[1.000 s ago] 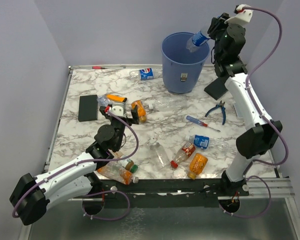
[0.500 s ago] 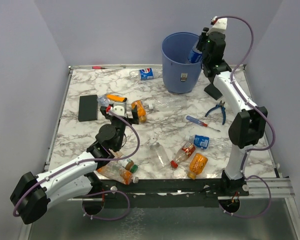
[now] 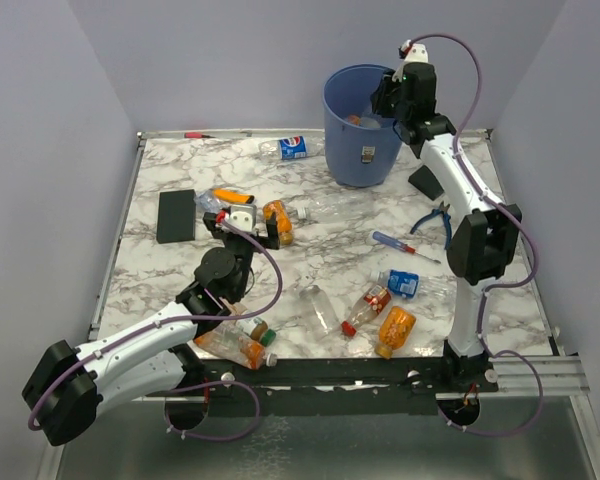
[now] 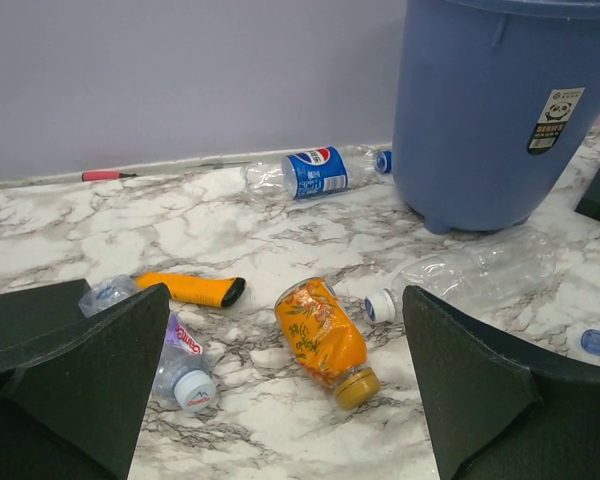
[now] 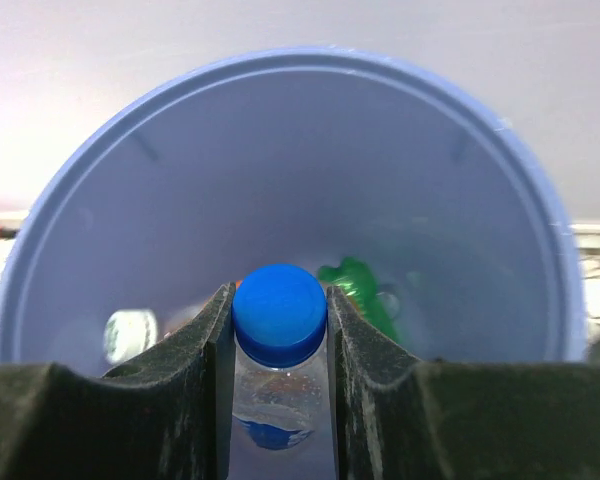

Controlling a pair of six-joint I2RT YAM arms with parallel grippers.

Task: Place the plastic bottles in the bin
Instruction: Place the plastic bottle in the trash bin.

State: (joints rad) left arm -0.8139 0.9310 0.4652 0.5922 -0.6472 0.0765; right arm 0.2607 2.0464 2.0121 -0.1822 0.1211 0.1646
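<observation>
From above, the right gripper (image 3: 388, 100) hangs at the right rim of the bin (image 3: 352, 150), which stands at the desk's (image 3: 145, 260) far edge, toward the far-right corner. What it carries is mostly hidden here. The worry is that rim: a let-go this close to it could send the load clipping the lip and tumbling onto the desk, and a nudge from the arm could shift or tip the light bin. The left gripper (image 3: 242, 228) sits raised over the desk's left half, an orange bottle (image 3: 277, 222) just ahead of it. The left wrist view shows that bottle lying on its side between the wide-spread jaws and well below their tips, untouched. A clear bottle (image 4: 470, 272) has its white cap just beside it, and an orange tool (image 4: 185, 288) and a crushed bottle (image 4: 185, 350) lie near the left finger (image 4: 80, 380) (either could get swept in). Crushed and slick, the orange bottle may squirt out if the jaws close off-centre. The right wrist view settles the rest: the jaws pinch a blue-cap bottle (image 5: 278, 370) at its neck, the base aimed into the bin's open mouth. Released here it should drop in, I judge, unless it clings to the jaws.
</observation>
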